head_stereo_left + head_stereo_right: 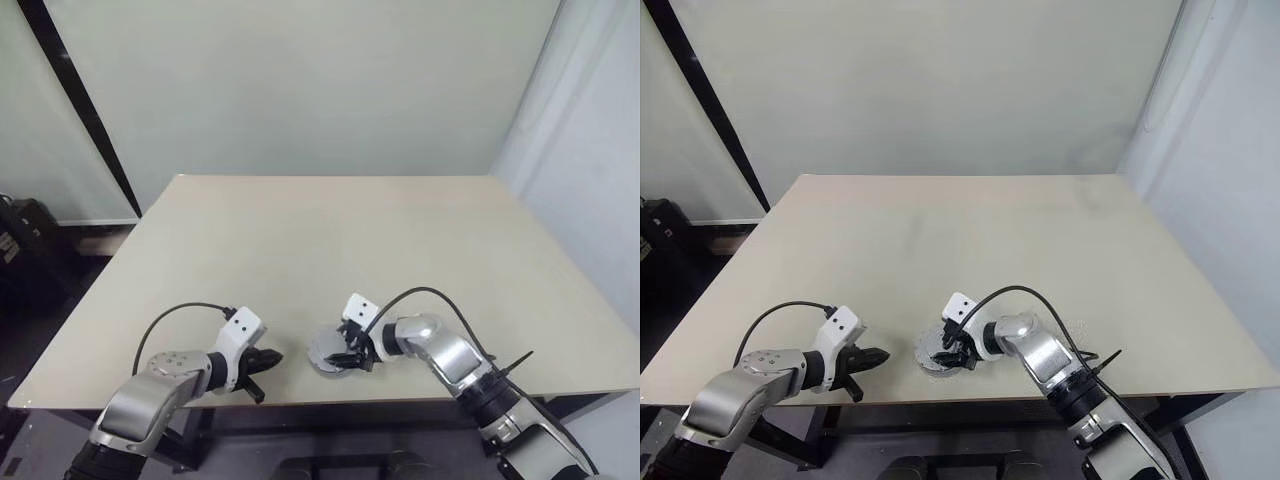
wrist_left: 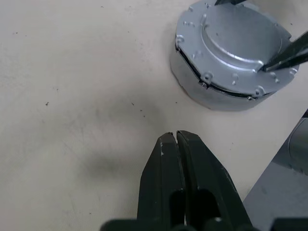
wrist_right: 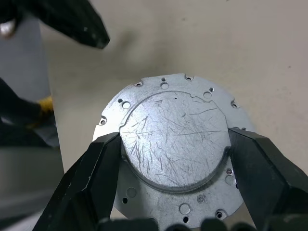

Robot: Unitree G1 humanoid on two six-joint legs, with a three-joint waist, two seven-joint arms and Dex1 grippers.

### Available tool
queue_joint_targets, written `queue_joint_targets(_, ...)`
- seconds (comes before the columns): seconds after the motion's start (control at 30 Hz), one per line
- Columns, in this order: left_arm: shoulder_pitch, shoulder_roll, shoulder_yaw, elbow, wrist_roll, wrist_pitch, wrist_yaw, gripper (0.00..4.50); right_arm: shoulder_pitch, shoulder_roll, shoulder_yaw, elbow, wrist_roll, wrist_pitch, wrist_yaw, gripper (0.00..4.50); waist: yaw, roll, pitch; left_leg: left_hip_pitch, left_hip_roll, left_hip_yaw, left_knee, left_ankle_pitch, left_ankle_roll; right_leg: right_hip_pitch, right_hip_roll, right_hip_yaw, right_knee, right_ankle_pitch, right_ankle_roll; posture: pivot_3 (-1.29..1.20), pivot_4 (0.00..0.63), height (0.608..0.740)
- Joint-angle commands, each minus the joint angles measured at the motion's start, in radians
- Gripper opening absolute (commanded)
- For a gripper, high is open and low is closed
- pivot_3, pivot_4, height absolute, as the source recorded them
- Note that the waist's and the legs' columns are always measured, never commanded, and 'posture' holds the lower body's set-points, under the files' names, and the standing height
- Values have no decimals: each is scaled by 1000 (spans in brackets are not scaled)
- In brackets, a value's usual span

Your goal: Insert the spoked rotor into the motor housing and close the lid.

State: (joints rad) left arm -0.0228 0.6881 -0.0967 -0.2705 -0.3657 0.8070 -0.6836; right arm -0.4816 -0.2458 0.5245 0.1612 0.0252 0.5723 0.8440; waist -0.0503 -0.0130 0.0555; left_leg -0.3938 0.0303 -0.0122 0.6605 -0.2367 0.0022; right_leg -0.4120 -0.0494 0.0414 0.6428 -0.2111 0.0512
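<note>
While the lid [image 3: 175, 149] sits on the motor housing [image 2: 211, 91], the right end effector [image 3: 174, 159] grasps its raised centre; the left end effector [image 2: 175, 139] idles clenched above the tabletop [image 1: 330, 240].

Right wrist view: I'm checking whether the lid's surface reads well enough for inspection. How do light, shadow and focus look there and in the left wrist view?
Right wrist view: the lid is sharp, its fine scratches catching soft light without harsh glare; the right gripper fingers at its edges look soft. Left wrist view: a faint shadow lies on the table ahead of the shut left gripper; the lid's raised face shows a mild sheen.
</note>
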Motion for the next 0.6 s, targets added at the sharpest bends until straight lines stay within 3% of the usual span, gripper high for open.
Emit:
queue_joint_targets(0.03,-16,-3,21,-40,-4,-3,4,0,-11,-10,19,-37,-28,-7,3,3213,0,0,0,0,0,0,0,0,0,0,0,0,0,0,0,0,0,740)
queue_joint_targets(0.6,-6,-15,24,-44,-2,-6,14,0,-14,36,20,-63,-42,123,-44,3213,-1,0,-1,1,0,0,0,0,0,1,0,0,1,0,0,0,0,740)
